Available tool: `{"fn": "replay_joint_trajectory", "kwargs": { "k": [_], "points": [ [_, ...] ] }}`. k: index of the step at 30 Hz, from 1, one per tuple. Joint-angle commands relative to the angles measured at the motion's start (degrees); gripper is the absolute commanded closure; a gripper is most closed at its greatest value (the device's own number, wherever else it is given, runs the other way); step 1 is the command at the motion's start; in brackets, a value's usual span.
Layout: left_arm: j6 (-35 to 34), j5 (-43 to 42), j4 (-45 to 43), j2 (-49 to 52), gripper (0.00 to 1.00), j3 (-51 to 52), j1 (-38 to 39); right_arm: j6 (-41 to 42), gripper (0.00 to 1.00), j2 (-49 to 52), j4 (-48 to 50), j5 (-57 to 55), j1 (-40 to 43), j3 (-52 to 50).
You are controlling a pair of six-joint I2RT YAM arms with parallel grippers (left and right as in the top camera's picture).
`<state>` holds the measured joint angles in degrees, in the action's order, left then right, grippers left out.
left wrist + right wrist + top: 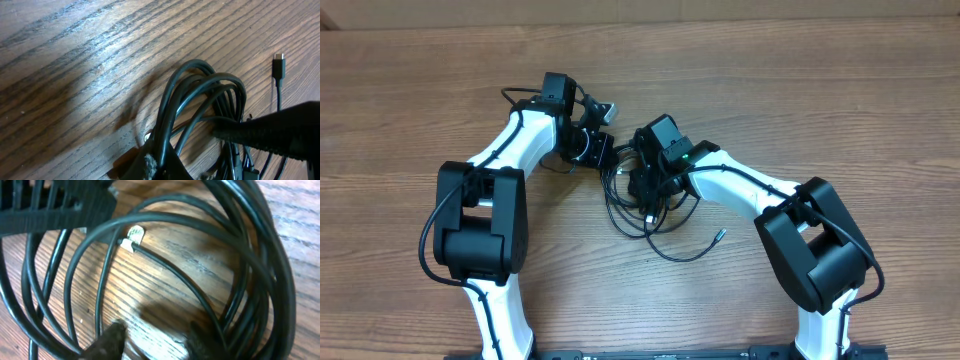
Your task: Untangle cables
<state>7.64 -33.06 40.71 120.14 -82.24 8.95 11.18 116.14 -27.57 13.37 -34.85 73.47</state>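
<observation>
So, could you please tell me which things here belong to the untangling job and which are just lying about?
Job: cables, bunched in a tangle; left hand, shut on them; right hand, open over the loops.
Lying about: nothing loose that I can see; only the wooden table and the arms' own wires.

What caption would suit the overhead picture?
Two white robot arms meet over a tangle of thin black cables on a brown wooden table.

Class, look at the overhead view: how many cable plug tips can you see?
1. The plug tip lies at the end of the loose loop nearest the robot's base, beside the right arm. Others may be hidden within the tangled cables.
</observation>
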Motion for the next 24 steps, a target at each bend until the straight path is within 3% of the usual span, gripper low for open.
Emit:
{"fn": "replay_joint_trajectory", "kwargs": {
  "k": [1,11,16,18,24],
  "points": [
    [0.04,-1.51,-0.07,0.70,0.94,-0.74,-0.26,0.81,0.68,1.05,0.07,-0.24,0.31,-0.76],
    [0.04,-1.51,-0.07,0.70,0.94,-0.74,-0.26,0.83,0.74,1.05,0.09,-0.24,0.31,-0.76],
    [0.04,-1.51,-0.07,0.70,0.94,-0.74,-0.26,0.83,0.86,1.05,0.11,-0.24,0.31,-0.76],
    [0.04,-1.51,-0.09,0.70,0.94,-0.74,-0.26,1.07,0.96,1.05,0.13,-0.22,0.31,-0.76],
    [0.04,-1.53,-0.09,0.70,0.95,-0.74,-0.26,1.46,0.96,0.87,0.00,0.26,0.48,-0.52]
  ]
}}
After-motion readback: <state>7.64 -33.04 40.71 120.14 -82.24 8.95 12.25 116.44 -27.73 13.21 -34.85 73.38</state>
